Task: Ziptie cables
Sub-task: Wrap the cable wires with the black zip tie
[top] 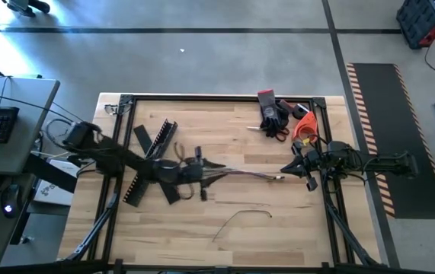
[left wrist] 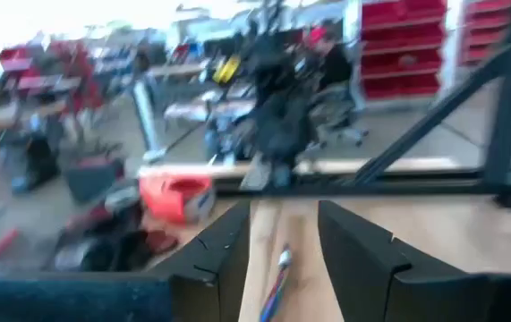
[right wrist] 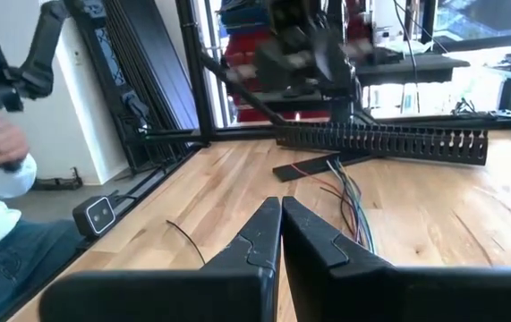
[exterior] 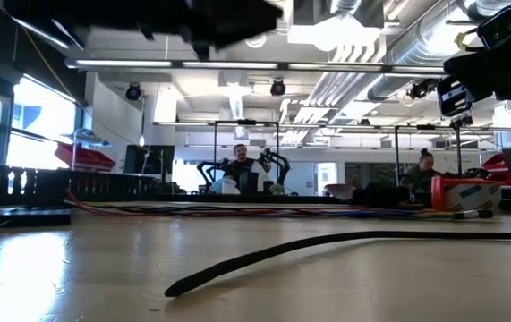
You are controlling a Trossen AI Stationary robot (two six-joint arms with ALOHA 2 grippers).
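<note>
The cables lie as a thin loose bundle on the wooden table, running from under my left arm toward my right gripper. They also show in the low view as cables and in the right wrist view as cables. My left gripper hovers level above their left part, open; in its wrist view the left gripper has a cable end on the table below the gap. My right gripper waits at the table's right, and the right wrist view shows this gripper shut and holding nothing.
A thin black zip tie lies near the front edge. Black slotted bars lie under my left arm. Black gloves, red-handled scissors and an orange tool sit at the back right. A person's hand shows beside the table.
</note>
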